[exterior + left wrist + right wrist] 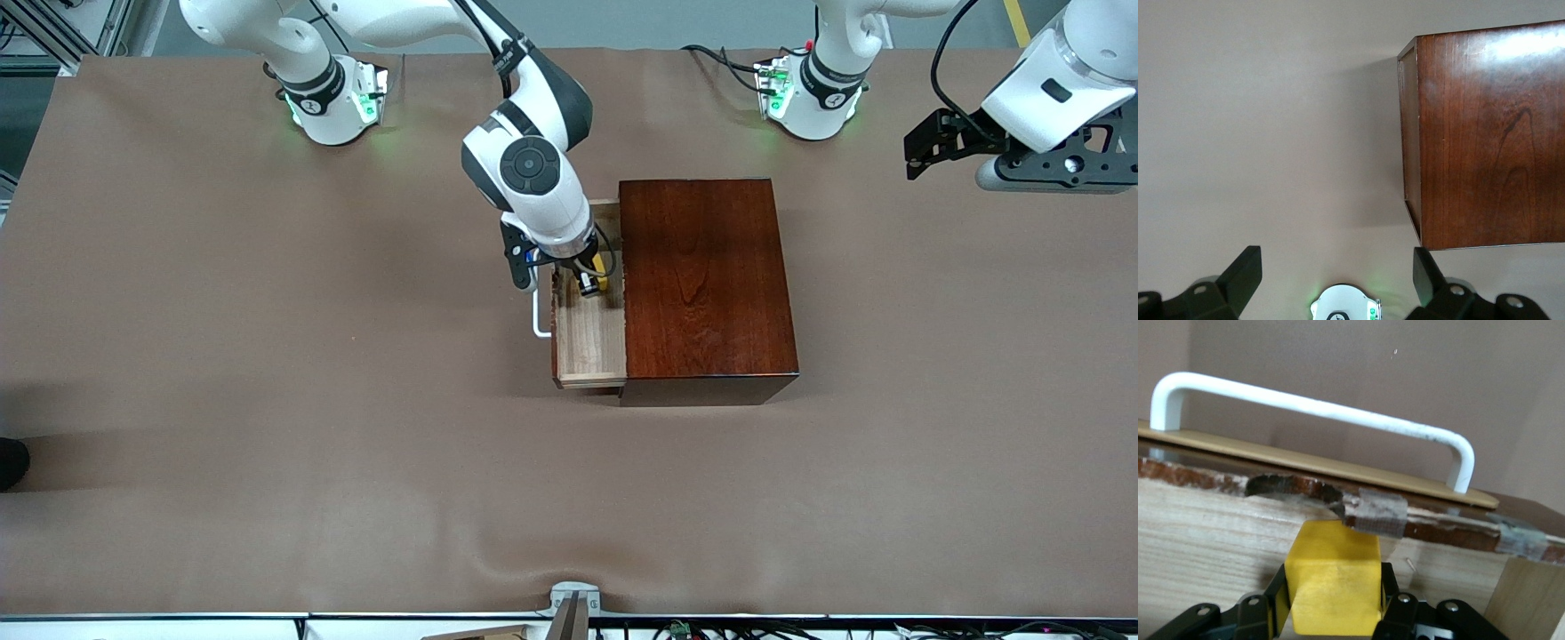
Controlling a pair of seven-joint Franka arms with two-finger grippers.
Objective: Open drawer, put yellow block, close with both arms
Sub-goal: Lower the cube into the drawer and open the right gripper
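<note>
My right gripper is down inside the open drawer, its jaws pinching the yellow block between them. In the right wrist view the block sits squarely between my black fingers, its upper face bright and clear, with the drawer's pale wood inner wall just past it. Above that wall runs the chipped dark reddish front edge, patched with a strip of tape, and over it arches the white U-shaped handle. In the front view the block shows as a small yellow spot beside my fingertips, over the part of the drawer tray farther from the front camera, close to the dark red-brown box. The drawer is pulled out of the box toward the right arm's end of the table.

My left gripper waits up in the air over the left arm's end of the table, well apart from the box. Its jaws are spread wide: in the left wrist view the two dark fingers stand far apart, with bare table and one end of the box seen below.
</note>
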